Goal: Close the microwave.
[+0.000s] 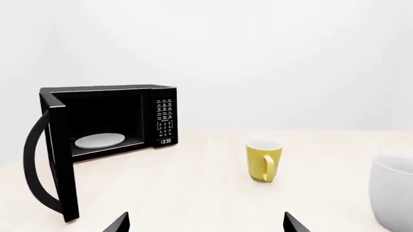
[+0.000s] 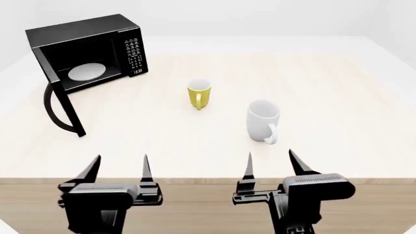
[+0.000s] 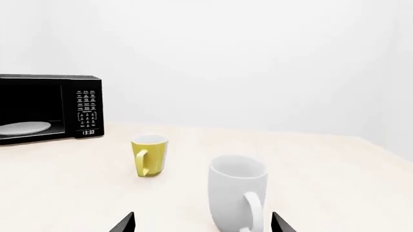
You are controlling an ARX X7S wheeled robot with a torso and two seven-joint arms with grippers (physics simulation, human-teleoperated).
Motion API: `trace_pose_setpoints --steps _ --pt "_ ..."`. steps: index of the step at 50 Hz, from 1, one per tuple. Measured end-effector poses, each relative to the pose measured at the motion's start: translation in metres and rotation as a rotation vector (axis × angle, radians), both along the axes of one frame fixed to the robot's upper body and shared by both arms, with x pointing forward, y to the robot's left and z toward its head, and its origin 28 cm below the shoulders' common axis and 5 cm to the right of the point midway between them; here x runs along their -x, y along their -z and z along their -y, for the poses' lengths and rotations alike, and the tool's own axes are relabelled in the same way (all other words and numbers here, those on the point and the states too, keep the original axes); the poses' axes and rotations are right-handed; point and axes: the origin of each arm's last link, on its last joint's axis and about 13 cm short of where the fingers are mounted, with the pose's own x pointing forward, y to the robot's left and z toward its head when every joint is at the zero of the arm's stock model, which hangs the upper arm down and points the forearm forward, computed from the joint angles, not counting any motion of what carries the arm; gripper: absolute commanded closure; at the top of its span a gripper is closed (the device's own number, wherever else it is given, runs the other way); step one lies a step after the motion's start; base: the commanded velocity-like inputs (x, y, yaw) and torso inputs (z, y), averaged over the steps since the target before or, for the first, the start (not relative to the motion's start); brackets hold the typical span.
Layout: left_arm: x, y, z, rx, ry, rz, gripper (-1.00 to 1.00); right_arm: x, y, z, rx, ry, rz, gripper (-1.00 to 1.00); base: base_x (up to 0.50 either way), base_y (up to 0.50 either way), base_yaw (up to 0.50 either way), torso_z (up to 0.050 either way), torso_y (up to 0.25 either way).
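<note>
The two grippers are sitting closest, down at the near edge of the table [image 2: 325, 97]. The left gripper [image 2: 119, 168] is hanging with its two pointy fingers spread apart and nothing between them, and the right gripper [image 2: 270, 165] is doing the same — fingers apart, holding nothing. Both are hovering over the near part of the pale wooden top, not touching anything. A little farther out, just ahead of the right gripper, a white mug [image 2: 263, 120] is standing upright with its handle pointing back toward the robot. Past it and a bit to the left, a smaller yellow mug [image 2: 198, 93] is standing upright too, apart from the white one, with its handle also turned toward the near side. Farthest away, in the far left corner of the table, the microwave [image 2: 91, 51] is sitting — a big black box, much bigger than the mugs. Its door [image 2: 62, 105] is swinging wide open toward the near side, with the curved black handle [image 1: 36, 164] sticking out from it. Inside, a white round plate [image 2: 86, 71] is lying flat on the floor of the box. The button panel [image 1: 164, 118] on the right side of the front is showing white marks and a small clock reading.
</note>
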Motion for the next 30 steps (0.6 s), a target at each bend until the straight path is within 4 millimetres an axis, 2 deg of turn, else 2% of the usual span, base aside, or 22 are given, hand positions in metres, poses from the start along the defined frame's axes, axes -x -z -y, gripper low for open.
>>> trace_pose_setpoints --steps 14,30 --pt "0.004 -0.009 -0.001 0.003 0.000 0.027 -1.00 0.002 -0.014 -0.001 0.007 0.002 0.045 -1.00 0.00 0.00 0.00 0.000 0.000" --pt "0.005 -0.011 -0.002 0.005 -0.003 0.036 -1.00 0.005 -0.023 -0.001 0.012 0.015 0.077 -1.00 0.00 0.50 0.00 0.000 0.000"
